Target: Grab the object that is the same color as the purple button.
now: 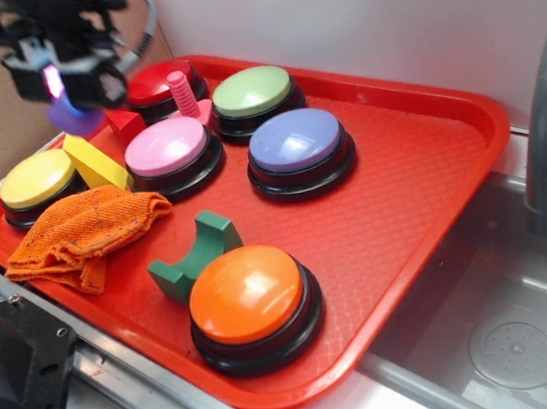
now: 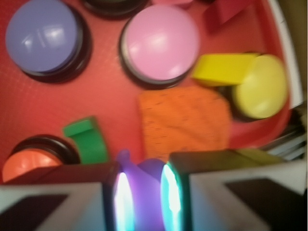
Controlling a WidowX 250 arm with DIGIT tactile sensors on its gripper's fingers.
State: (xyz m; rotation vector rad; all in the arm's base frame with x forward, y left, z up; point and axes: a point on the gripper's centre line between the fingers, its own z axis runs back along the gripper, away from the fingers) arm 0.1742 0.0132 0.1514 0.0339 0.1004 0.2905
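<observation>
Aloft, the gripper (image 2: 143, 192) pinches the small purple toy piece (image 2: 144, 185) between narrowly parted fingers; below, the red tray (image 1: 432, 184) holds the purple button (image 1: 296, 141), pink button (image 1: 166, 147) and orange cloth (image 1: 80, 230).

Wrist view: blurred throughout. The tool (image 2: 144, 197) pads cover most of the purple object (image 2: 144, 185); the lower edge crops both. The orange button (image 2: 29, 163) is cut off at left. Exterior view: the tool (image 1: 61, 81) hides the object's upper part
</observation>
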